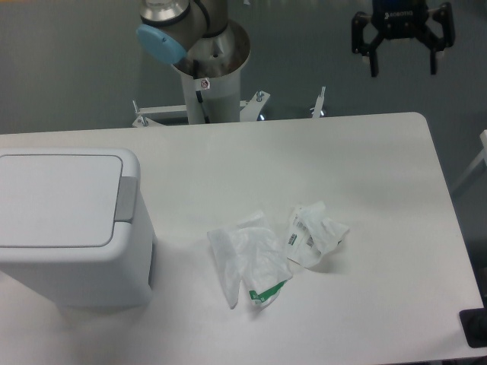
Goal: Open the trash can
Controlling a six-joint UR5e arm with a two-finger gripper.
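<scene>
The trash can (72, 228) was white, with a grey strip (125, 199) at its lid edge. Table (380, 190): white. Wrappers (270, 255): clear, with green markings. Gripper (403, 38): black. The arm bore a light-blue cap (160, 43).

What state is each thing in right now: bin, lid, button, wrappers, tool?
trash can: upright on the table, at its left end.
lid: shut, lying flat.
push-button strip: grey, untouched at the lid's right edge.
plastic wrappers: crumpled, loose on the table, right of the trash can and apart from it.
tool: open, empty, up above the table's far right corner, far from the trash can.
</scene>
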